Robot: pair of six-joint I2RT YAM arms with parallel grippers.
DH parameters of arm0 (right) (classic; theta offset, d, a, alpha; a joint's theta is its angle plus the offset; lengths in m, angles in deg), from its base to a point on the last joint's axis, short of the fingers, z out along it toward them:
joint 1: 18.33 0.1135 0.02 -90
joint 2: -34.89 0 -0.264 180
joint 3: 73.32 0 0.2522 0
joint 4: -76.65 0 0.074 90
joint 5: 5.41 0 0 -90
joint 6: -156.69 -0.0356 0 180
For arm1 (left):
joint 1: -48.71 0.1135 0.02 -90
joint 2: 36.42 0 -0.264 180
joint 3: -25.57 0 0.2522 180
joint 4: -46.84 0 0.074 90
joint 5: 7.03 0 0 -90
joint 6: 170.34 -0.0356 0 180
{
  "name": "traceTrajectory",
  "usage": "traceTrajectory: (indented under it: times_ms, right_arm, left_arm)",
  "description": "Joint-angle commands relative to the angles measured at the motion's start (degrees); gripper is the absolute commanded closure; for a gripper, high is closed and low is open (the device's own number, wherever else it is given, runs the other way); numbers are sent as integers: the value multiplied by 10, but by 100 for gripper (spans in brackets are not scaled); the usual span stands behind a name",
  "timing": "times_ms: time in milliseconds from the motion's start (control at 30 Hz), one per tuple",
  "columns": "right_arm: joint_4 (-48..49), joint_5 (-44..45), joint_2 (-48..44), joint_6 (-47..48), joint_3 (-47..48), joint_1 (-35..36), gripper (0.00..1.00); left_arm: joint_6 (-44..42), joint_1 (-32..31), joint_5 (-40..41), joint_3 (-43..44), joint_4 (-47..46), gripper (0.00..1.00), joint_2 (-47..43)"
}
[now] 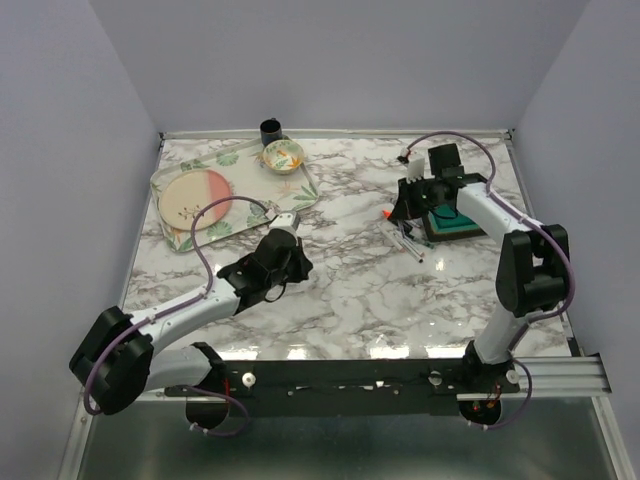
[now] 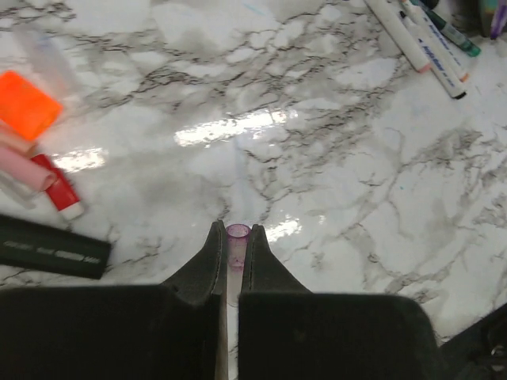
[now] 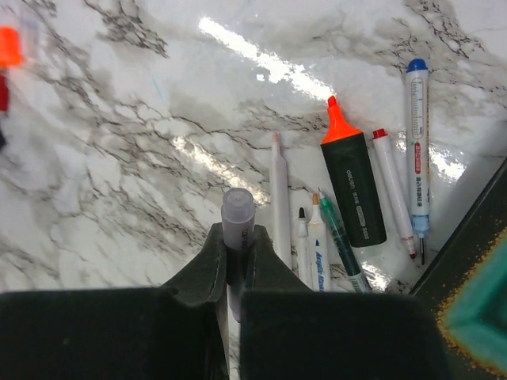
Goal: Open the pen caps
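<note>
The tray sits far left (a plate on it); pens lie right, beside a box.

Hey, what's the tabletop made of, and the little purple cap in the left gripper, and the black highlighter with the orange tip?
Tabletop: marble or a marble-look laminate, can't tell which; glossy, with grey veins and sharp glare. Cap: translucent purple plastic; light shows through its wall. Highlighter: matte black plastic body with printed text; the tip looks like felt.
</note>
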Motion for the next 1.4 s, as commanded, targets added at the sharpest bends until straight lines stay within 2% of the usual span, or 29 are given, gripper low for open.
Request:
traceTrajectory:
  times_ms: [0, 333, 500, 633, 667, 833, 1100, 1367]
  right_arm:
    - [-78, 161, 26, 112, 31, 30, 93]
    - [-110, 219, 78, 147, 47, 35, 84]
    - [-124, 209, 92, 156, 54, 36, 81]
    - [-131, 208, 99, 159, 58, 38, 72]
    - [-132, 207, 101, 160, 58, 39, 71]
    - [-137, 204, 102, 161, 61, 41, 67]
    - [-134, 208, 74, 165, 58, 41, 65]
    - [-119, 114, -5, 179, 40, 40, 56]
  left_arm:
    - [-34, 20, 95, -17, 65, 100, -63]
    - [-50, 47, 109, -34, 79, 100, -101]
    - [-51, 49, 116, -30, 83, 100, -105]
    - [-51, 50, 120, -27, 85, 100, -105]
    - [-51, 50, 121, -27, 85, 96, -105]
    - [-58, 54, 126, -10, 86, 95, -91]
    - [-71, 68, 136, 27, 82, 95, -44]
    - [-84, 81, 148, 61, 68, 93, 25]
